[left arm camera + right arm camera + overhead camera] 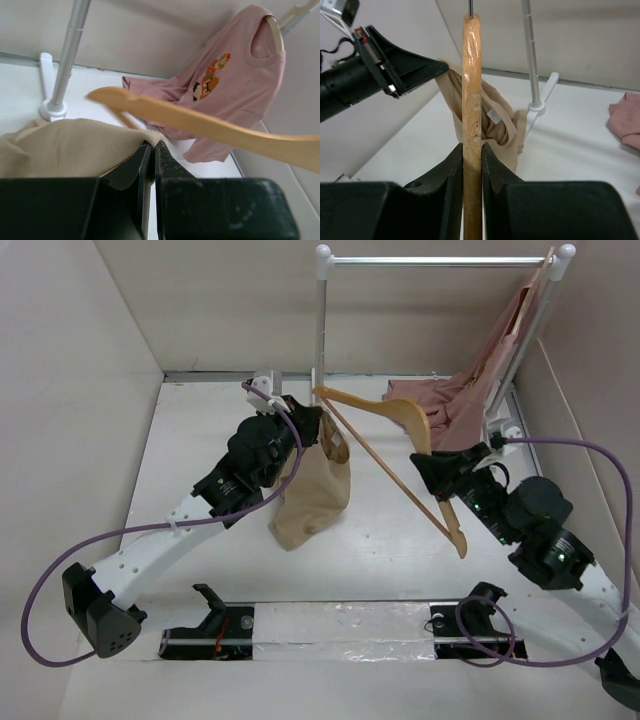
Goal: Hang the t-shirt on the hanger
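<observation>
The tan t-shirt (318, 490) hangs from my left gripper (308, 417), which is shut on its edge and holds it above the table. In the left wrist view the cloth (65, 147) bunches at the left gripper (152, 144). The light wood hanger (400, 455) is held in the air by my right gripper (428, 472), shut on its shoulder arm. In the right wrist view the hanger (471, 90) stands upright between the right gripper's (472, 147) jaws, with the t-shirt (490, 125) just behind it. The hanger's left tip is close to the shirt's top.
A silver rail (430, 260) on white posts stands at the back. A dusty-pink garment (470, 390) hangs from its right end and drapes onto the table. It also shows in the left wrist view (225, 95). White walls close in the sides.
</observation>
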Tool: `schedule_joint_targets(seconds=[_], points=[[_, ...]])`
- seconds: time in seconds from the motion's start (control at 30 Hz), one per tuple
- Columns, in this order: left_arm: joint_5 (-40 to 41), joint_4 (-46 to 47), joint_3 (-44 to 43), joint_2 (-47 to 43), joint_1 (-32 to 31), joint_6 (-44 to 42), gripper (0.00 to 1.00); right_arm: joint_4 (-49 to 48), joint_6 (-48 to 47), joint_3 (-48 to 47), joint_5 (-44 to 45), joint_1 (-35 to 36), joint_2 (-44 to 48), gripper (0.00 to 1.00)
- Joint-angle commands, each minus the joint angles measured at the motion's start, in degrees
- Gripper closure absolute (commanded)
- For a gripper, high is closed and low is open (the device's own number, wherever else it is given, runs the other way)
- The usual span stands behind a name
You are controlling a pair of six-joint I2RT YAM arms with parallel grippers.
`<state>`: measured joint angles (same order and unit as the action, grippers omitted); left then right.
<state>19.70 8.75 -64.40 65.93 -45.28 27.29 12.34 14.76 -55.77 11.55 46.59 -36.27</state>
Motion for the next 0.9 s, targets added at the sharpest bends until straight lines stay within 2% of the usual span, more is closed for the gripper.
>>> schedule_joint_targets(seconds=[0.0,0.07,0.2,0.3,0.4,0.53,0.87], points=[[-4.68,4.08,-1.6,-0.81,-0.25,-0.13,1.0,-6.8,-0.44,-0.04,-3.37,0.35,-3.98,1.0],[-2.48,4.08,-1.43,-1.33,-0.25,-0.57,1.0,-5.58,-0.26,-0.31,-4.61,0.95,-4.16,1.0],[2.78,0.83,-3.36,-1.24,-0.25,-2.15,1.0,0.92,-0.17,0.22,-0.66,0.96,4.33,1.0],[1.92,1.09,-3.1,-0.63,1.15,-1.28,1.0,7.33,0.26,-0.83,2.51,0.96,10.49,1.0],[1.21,0.21,-4.07,1.04,1.68,-0.83,1.0,9.89,1.14,-1.18,1.12,0.96,13.15,1.0],[1.04,1.1,-4.67,1.57,1.68,-1.01,1.0,11.57,2.11,-0.4,-4.07,0.96,11.93,1.0],[-1.86,1.96,-4.07,0.6,1.68,-0.48,1.0,7.61,0.44,1.72,-4.08,0.96,9.64,1.0]])
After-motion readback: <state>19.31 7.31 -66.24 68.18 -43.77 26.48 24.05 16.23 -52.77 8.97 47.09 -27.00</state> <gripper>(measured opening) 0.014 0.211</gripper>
